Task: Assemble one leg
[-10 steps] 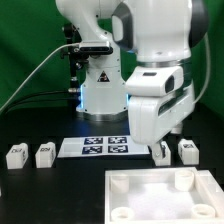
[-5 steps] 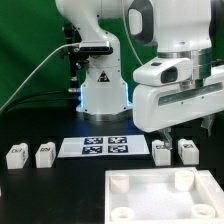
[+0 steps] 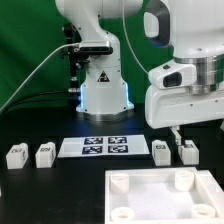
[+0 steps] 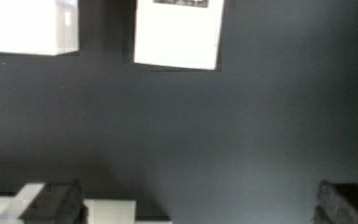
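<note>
Four legs, chunky white blocks with black-and-white tags, stand on the black table in the exterior view: two at its left (image 3: 14, 154) (image 3: 44, 154) and two at its right (image 3: 161, 152) (image 3: 187, 151). My gripper (image 3: 188, 130) hangs open and empty just above the right pair and touches neither. In the wrist view the gripper (image 4: 197, 205) shows wide-open dark fingers (image 4: 51, 200) with bare table between them. Two white legs (image 4: 176, 35) (image 4: 25, 25) lie well beyond the fingertips. A white piece (image 4: 114, 212) shows beside one finger; I cannot tell what it is.
The marker board (image 3: 95, 147) lies in the middle in front of the robot base (image 3: 100, 90). A large white square panel with round corner sockets (image 3: 150, 200) lies at the front, close below the right pair of legs.
The arm has moved toward the exterior view's right, from close over the inner right leg to above the pair. The legs have not moved.
</note>
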`<state>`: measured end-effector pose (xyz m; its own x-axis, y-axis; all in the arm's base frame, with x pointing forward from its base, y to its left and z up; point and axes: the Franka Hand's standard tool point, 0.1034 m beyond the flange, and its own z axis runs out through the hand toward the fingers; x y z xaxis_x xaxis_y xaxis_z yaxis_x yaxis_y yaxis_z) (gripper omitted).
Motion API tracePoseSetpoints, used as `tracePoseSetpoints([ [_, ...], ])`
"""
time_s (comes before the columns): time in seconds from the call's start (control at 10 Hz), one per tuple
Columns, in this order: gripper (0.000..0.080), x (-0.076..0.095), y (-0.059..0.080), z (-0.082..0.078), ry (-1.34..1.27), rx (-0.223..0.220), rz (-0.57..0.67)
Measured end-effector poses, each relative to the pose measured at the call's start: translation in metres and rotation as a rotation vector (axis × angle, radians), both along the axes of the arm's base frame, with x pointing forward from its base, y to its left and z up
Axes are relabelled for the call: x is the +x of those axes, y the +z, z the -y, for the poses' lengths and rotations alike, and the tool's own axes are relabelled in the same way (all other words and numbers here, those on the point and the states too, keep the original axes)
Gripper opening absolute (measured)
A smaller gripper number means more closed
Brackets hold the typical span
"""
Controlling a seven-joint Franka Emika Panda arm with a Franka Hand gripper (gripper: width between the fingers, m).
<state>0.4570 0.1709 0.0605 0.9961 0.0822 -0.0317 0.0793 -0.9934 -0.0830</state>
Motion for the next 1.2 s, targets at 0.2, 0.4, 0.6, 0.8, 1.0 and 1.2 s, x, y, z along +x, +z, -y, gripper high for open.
tracePoseSetpoints([
  [0.2,0.0649,-0.008,0.0,0.005,0.021,-0.035,-0.151],
  [0.4,0.0649,-0.012,-0.003,0.003,0.022,-0.066,-0.349],
  [0.6,0.0649,-0.024,-0.01,0.001,0.031,-0.097,-0.56],
  [0.8,0.0649,-0.023,-0.013,0.0,0.043,-0.112,-0.702],
  [1.0,0.0649,-0.022,-0.018,0.0,0.05,-0.121,-0.791],
  [1.2,0.0649,-0.031,-0.025,-0.001,0.051,-0.126,-0.793],
])
